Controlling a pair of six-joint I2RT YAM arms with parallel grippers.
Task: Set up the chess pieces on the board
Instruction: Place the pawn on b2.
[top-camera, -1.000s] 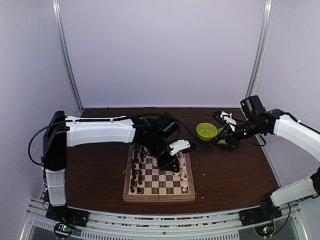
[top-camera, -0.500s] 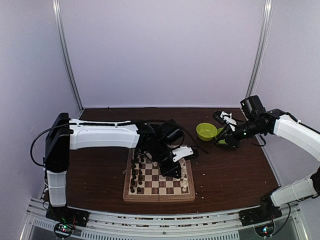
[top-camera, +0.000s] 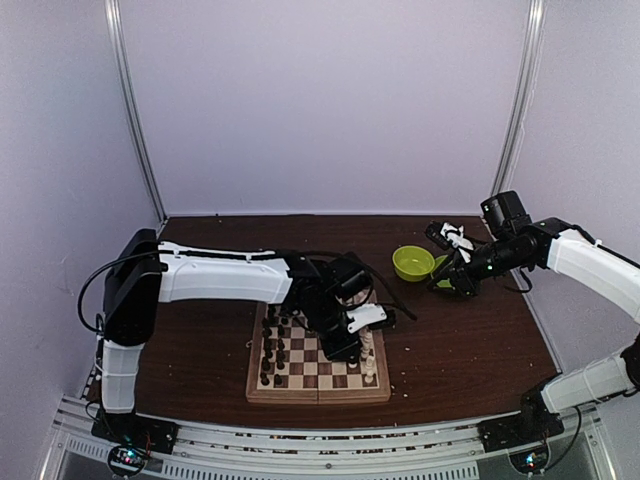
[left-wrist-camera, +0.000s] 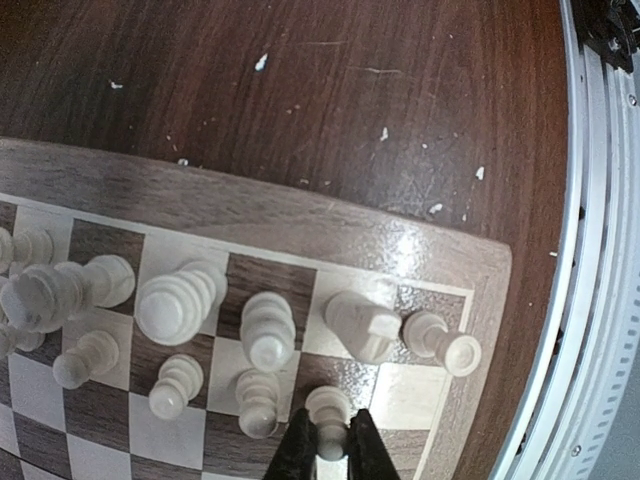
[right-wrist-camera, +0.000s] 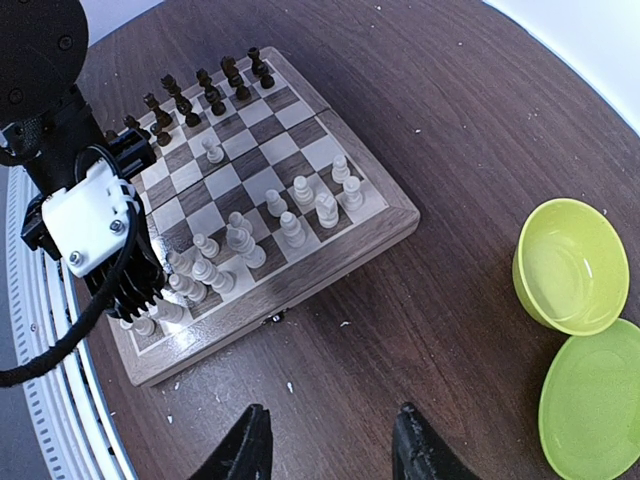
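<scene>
While the left gripper (left-wrist-camera: 328, 458) pinches a cream pawn (left-wrist-camera: 327, 408), cream pieces (left-wrist-camera: 268, 330) crowd it. The right gripper (right-wrist-camera: 333, 445) gapes near a green bowl (right-wrist-camera: 570, 265).

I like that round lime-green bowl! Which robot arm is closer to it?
The right one. The right gripper hangs open beside the round lime-green bowl; the left gripper is farther off, over the checkered wooden chessboard, pinching a cream pawn.

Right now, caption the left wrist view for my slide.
Left fingers closed on a cream pawn at a corner of the board.
</scene>
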